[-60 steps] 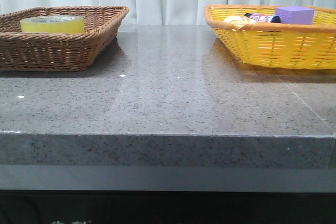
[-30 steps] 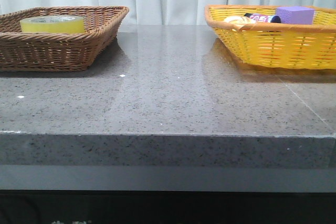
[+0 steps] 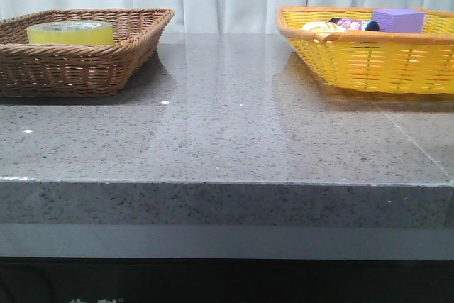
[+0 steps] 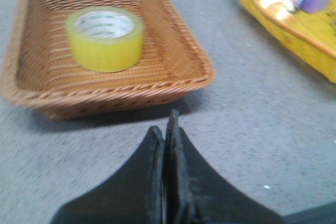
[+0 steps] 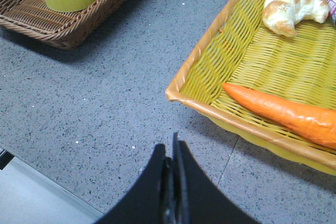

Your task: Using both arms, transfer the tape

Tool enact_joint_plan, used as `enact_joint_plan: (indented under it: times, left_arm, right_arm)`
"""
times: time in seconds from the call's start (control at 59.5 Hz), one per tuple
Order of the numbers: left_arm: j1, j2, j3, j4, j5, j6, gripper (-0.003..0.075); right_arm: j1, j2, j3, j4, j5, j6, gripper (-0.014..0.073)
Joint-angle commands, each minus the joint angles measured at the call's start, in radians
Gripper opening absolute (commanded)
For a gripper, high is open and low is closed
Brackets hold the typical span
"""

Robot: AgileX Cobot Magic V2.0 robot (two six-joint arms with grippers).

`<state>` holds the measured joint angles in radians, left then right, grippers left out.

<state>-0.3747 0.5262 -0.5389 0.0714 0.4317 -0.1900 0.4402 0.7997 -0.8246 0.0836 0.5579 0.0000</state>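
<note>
- The tape [image 4: 105, 38] sits flat in the brown wicker basket [image 4: 173, 85] — hollow centre up, open to a grasp from above.
- We see our left gripper [image 4: 167, 129] and right gripper [image 5: 172, 156] hang over bare counter, jaws pressed together, holding nothing.

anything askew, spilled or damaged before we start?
Nothing stands out. The tape sits flat in the brown basket; the croissant and carrot lie inside the yellow basket. Both claws are shut.
</note>
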Motion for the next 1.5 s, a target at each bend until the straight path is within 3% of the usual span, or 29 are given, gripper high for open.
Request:
enact_joint_plan:
  times: [0.0,0.302,0.454,0.622,1.042,1.159,1.294,1.478]
  left_arm:
    - [0.067,-0.088,0.079,-0.039,-0.152,-0.012,-0.002]
    - [0.234,-0.398,0.376,-0.109,-0.239,-0.012,-0.002]
    - [0.259,-0.511,0.48,-0.119,-0.27,-0.012,-0.002]
    - [0.259,-0.551,0.59,-0.119,-0.412,-0.012,-0.002]
    - [0.257,-0.549,0.587,-0.117,-0.333,-0.008,-0.002]
    - [0.257,-0.549,0.587,-0.117,-0.371,0.014,-0.002]
    - [0.257,-0.549,0.587,-0.121,-0.452,0.133,-0.002]
    - [0.257,-0.549,0.587,-0.121,-0.471,0.14,-0.002]
  right_arm:
    - [-0.009,-0.011,-0.027,-0.005,-0.075,0.0,-0.0068]
    - [-0.009,-0.011,-0.027,-0.005,-0.075,0.0,-0.0068]
    - [-0.009,-0.011,-0.027,-0.005,-0.075,0.0,-0.0068]
    - [-0.009,-0.011,-0.027,-0.005,-0.075,0.0,-0.0068]
    - [-0.009,-0.01,-0.027,-0.005,-0.079,0.0,-0.0068]
    - [-0.009,-0.01,-0.027,-0.005,-0.079,0.0,-0.0068]
    - [-0.009,-0.01,-0.027,-0.005,-0.079,0.0,-0.0068]
    - [-0.009,-0.01,-0.027,-0.005,-0.079,0.0,-0.0068]
